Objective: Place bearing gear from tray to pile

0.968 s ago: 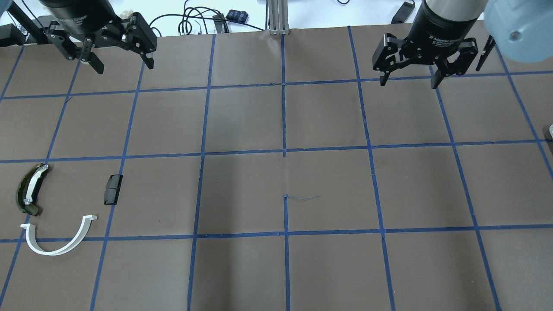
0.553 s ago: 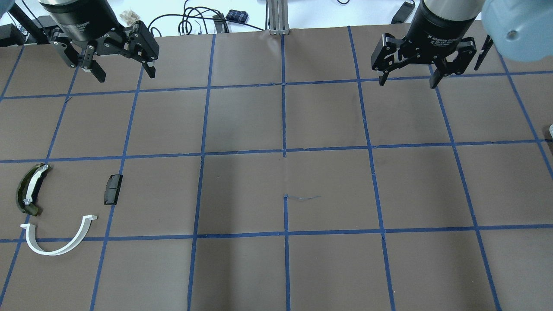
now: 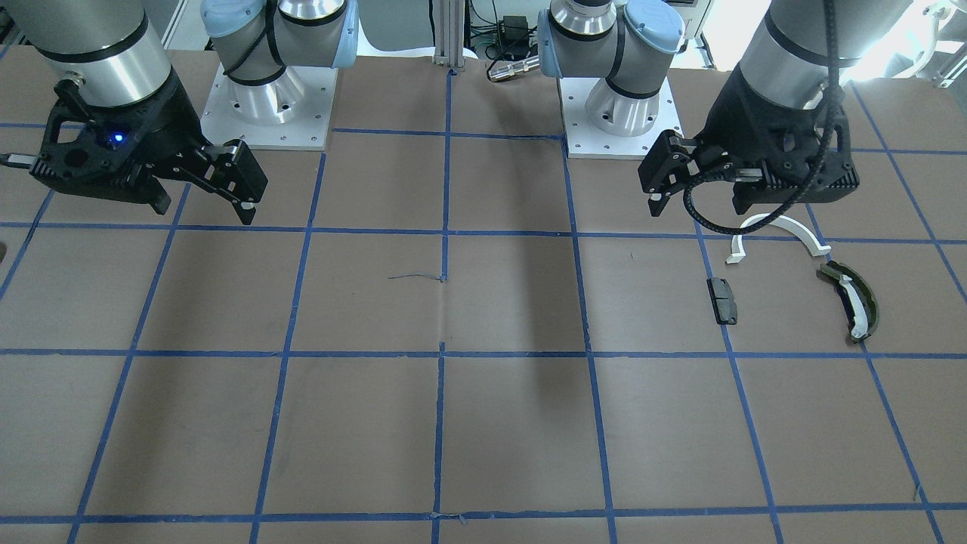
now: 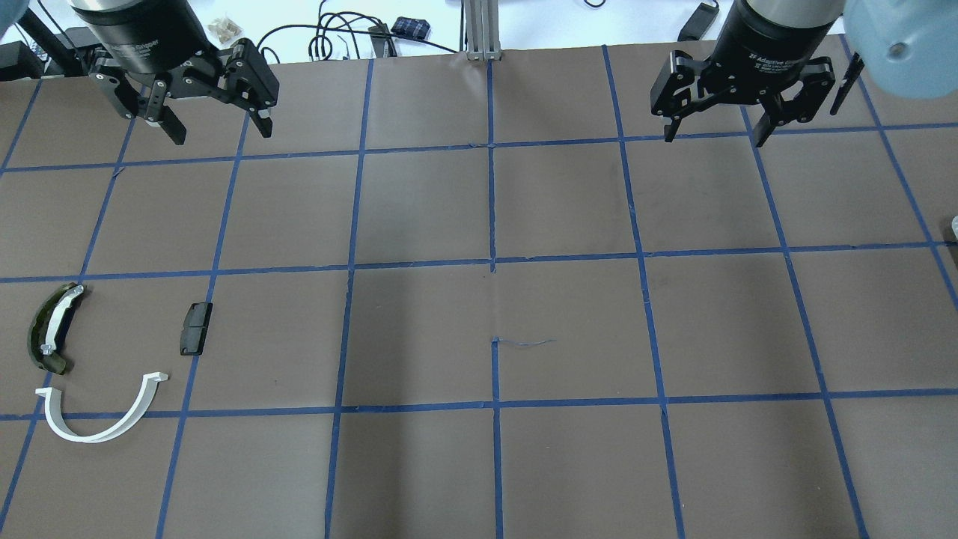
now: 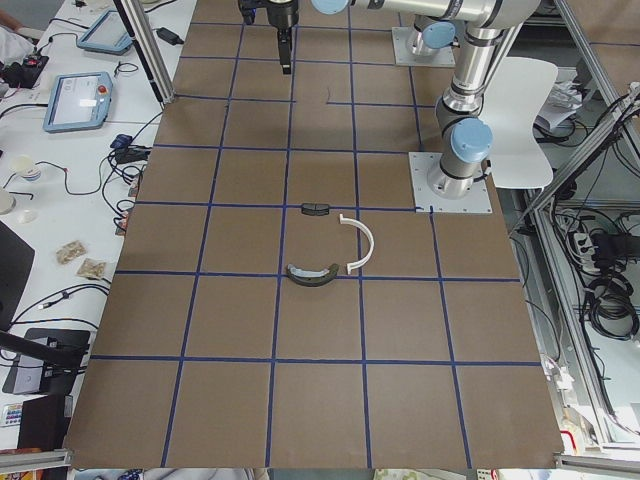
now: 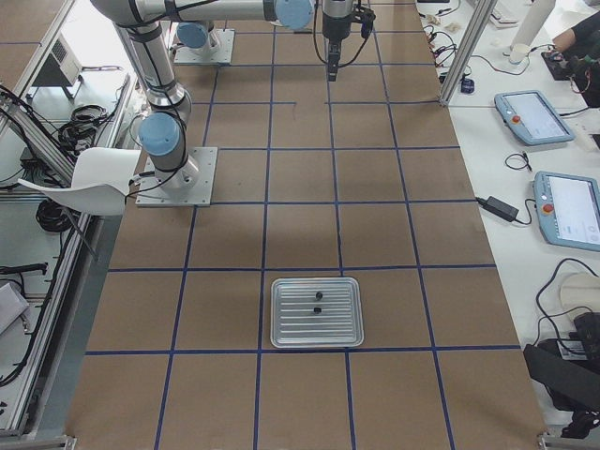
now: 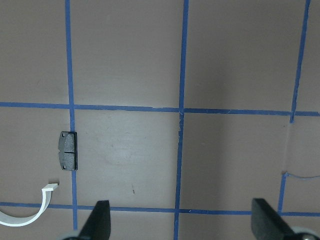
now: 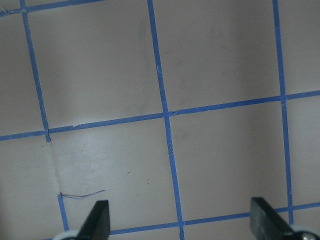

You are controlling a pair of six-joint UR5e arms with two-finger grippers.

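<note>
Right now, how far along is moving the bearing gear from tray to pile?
Nothing looks done: two small dark parts sit on the ribbed metal tray. In hand: nothing; left tool and right tool hang open, empty. Left: pick, carry beside the white half-ring arc and olive-green curved piece.

From my console I see a brown bench (image 4: pixel 419 209) ruled into squares by blue tape (image 4: pixel 492 202), with soft shadows lying across its middle. In the exterior left view a white desk (image 5: pixel 45 130) runs along nine o'clock, carrying teach pendants (image 5: pixel 82 100) and loose cables (image 5: pixel 62 172). An aluminium post (image 5: pixel 145 55) rises at eleven o'clock and a white chair (image 5: pixel 525 125) stands at two o'clock. At three o'clock, cable bundles (image 5: pixel 605 285) lie on the grey floor (image 5: pixel 595 355). Bright glare washes out the front-facing view at one o'clock.
</note>
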